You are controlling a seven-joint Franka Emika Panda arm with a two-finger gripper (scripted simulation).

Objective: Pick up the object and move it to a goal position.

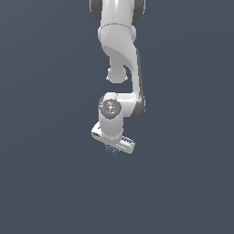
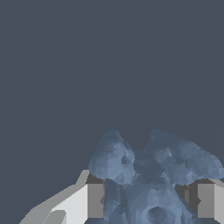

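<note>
Gripper (image 1: 111, 147) clamped on the object (image 2: 148, 175).
Both fingers (image 2: 94, 200) flank its body; contact appears firm.

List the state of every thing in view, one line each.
Gripper: fingers on either side of the jack, closed on it.
Jack: pale blue, prongs sticking out, held between the fingers; in the exterior view it shows just under the gripper.
Arm: reaching downward.
</note>
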